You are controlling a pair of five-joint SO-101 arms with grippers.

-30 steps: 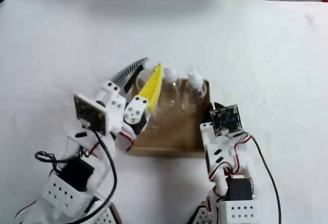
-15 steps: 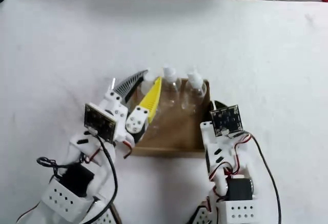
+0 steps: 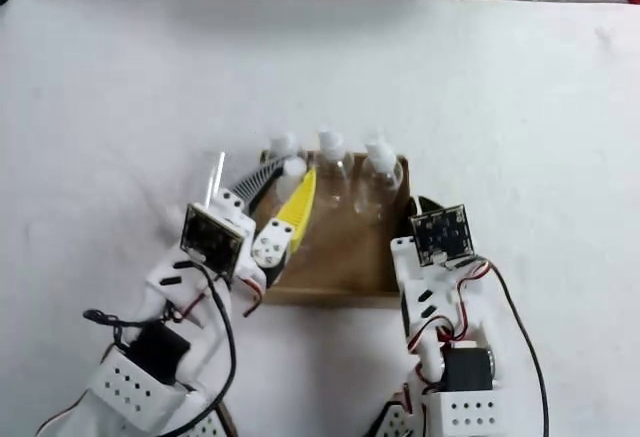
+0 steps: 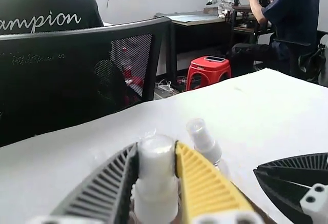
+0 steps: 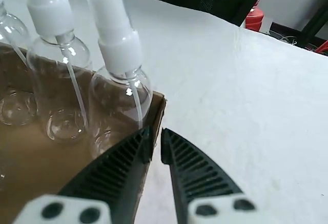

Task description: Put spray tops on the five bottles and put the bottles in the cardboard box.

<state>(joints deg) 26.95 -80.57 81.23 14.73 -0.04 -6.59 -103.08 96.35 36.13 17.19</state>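
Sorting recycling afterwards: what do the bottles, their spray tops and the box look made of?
The bottles: clear glossy plastic, probably; dip tubes show through. The spray tops: opaque white plastic, matte. The box: dull brown cardboard, by its raw edge.

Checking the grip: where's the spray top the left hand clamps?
High view: spray top sits in the left hand, over the cardboard box's left side, near the back bottles.

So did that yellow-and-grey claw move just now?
Yes. The left gripper has drawn back from the far left corner of the cardboard box toward its near edge.
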